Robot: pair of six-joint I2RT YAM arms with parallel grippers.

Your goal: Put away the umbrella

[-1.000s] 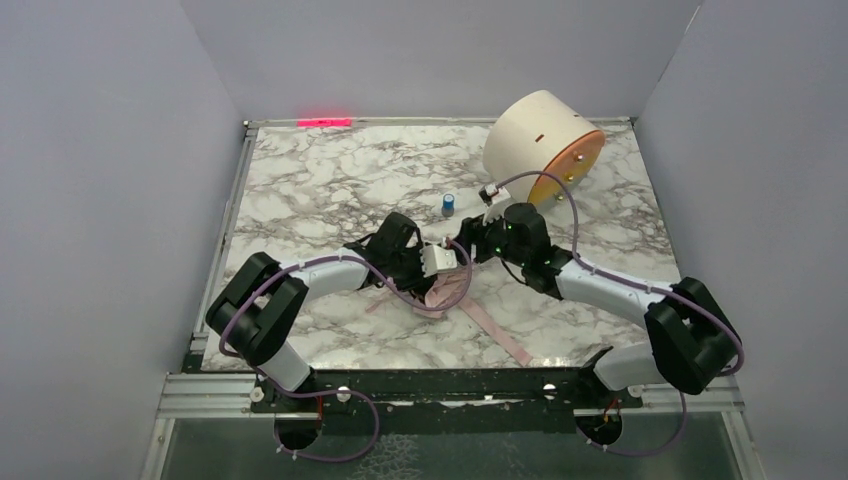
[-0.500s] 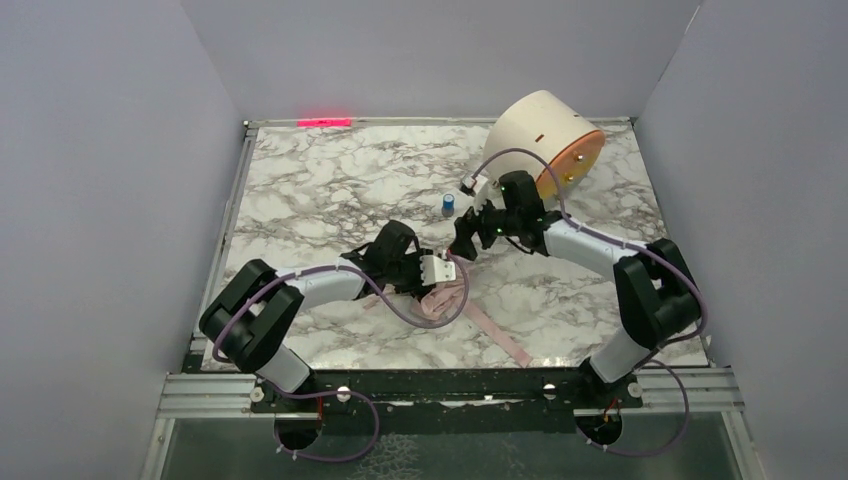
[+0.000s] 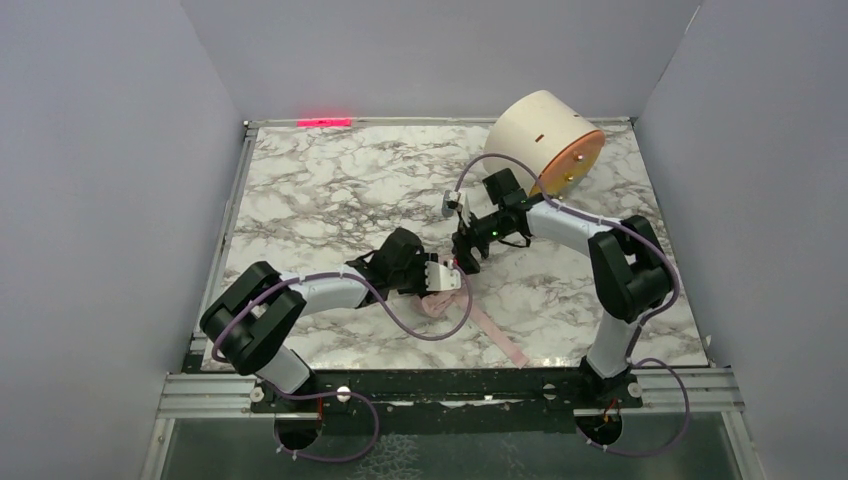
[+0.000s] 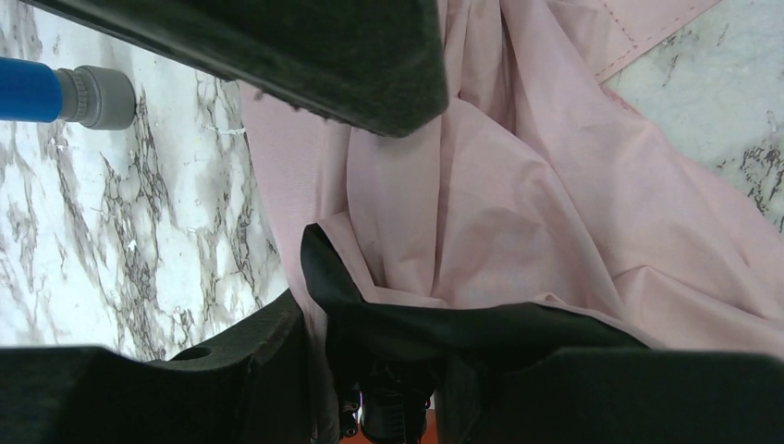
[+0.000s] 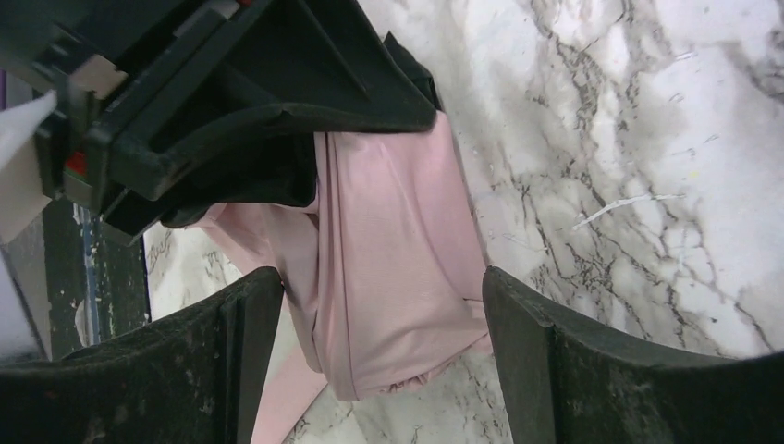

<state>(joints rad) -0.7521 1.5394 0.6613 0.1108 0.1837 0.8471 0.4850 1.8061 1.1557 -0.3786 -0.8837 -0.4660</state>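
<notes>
Since the earlier frame the right arm has folded in and brought its gripper slightly lower, and the left gripper (image 3: pixel 452 279) has stayed about where it was.

From above, the umbrella (image 3: pixel 440 303) lies as a crumpled pink heap just below centre on the marble table (image 3: pixel 320 190). Its strap (image 3: pixel 497 332) trails toward the lower right. The left gripper sits on the heap's upper edge. The right gripper (image 3: pixel 466 258) points down just above it, and the two nearly meet. The cream drum (image 3: pixel 540 140) stands well apart at the upper right.

In the left wrist view, pink fabric fills the right of the frame and bunches between the two dark fingers, which clasp a fold of it. A blue cylinder (image 4: pixel 28 90) lies at the upper left.

In the right wrist view, the fingers (image 5: pixel 185 370) are spread wide at the bottom corners. A lobe of the umbrella lies between them on the marble. Whether they touch it cannot be told. The left gripper fills the upper left, with fabric hanging from it.
</notes>
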